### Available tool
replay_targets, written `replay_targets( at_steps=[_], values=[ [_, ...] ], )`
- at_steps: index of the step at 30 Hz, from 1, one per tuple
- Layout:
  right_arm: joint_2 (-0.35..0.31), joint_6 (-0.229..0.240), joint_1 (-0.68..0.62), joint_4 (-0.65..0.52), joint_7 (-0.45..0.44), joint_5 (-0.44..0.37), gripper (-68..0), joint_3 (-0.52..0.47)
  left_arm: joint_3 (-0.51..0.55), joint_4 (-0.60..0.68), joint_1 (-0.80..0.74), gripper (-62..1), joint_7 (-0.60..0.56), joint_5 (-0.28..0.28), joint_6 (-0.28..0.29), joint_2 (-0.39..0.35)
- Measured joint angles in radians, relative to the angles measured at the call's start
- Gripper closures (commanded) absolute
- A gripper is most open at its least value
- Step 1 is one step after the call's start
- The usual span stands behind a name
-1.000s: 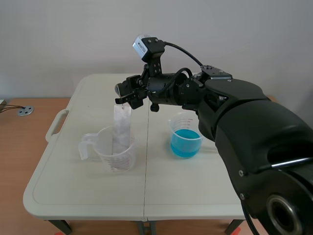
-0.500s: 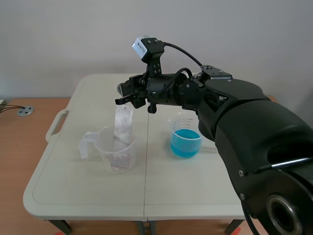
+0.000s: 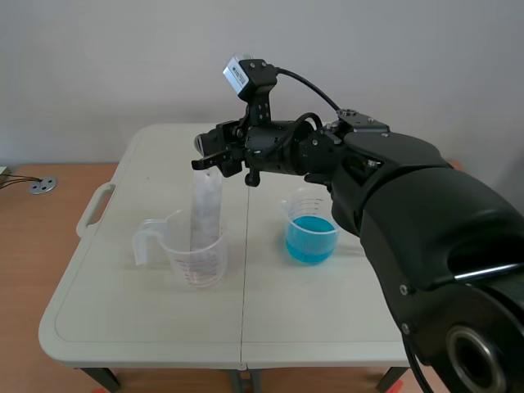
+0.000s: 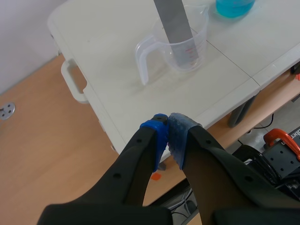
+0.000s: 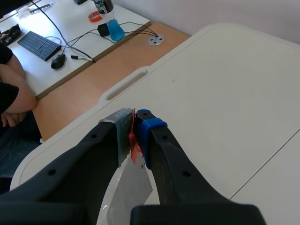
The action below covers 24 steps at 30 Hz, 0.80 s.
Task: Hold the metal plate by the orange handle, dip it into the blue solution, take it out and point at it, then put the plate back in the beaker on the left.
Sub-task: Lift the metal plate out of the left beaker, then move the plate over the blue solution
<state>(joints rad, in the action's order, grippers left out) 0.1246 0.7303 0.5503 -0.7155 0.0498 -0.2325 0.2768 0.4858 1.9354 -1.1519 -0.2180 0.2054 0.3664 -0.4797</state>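
Note:
In the scene view the right arm comes across from the right, and my right gripper [image 3: 207, 160] hangs above the clear beaker [image 3: 193, 255] on the left. It is shut on the small orange handle [image 5: 133, 137] of the grey metal plate [image 3: 205, 209]. The plate stands nearly upright with its lower end inside that beaker. The beaker of blue solution [image 3: 311, 230] sits to the right, apart from the plate. My left gripper [image 4: 168, 136] is shut on nothing, held high off the table's near-left corner, with the clear beaker [image 4: 183, 49] and plate [image 4: 175, 23] ahead of it.
The white folding table [image 3: 147, 319] has a carry handle [image 3: 94, 208] on its left edge and a seam down its middle. Beyond the table, the right wrist view shows a desk with a keyboard [image 5: 38, 45], mouse and cables, and a person's arm [image 5: 11, 96].
The right gripper has hardly moved, and the plate is still nearly upright, its lower end still in the left beaker.

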Motion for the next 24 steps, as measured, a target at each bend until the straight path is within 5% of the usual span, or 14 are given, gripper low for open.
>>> replay_targets(
  at_steps=[10, 24],
  values=[
    [-0.003, -0.001, -0.008, -0.013, -0.001, -0.053, -1.3, 0.051, 0.000, 0.000, 0.000, -2.8, 0.000, 0.000, 0.000, 0.000],
    [-0.003, 0.000, -0.155, -0.215, -0.002, -0.063, -1.3, 0.109, 0.000, 0.000, 0.000, -2.8, 0.000, 0.000, 0.000, 0.000]
  ],
)
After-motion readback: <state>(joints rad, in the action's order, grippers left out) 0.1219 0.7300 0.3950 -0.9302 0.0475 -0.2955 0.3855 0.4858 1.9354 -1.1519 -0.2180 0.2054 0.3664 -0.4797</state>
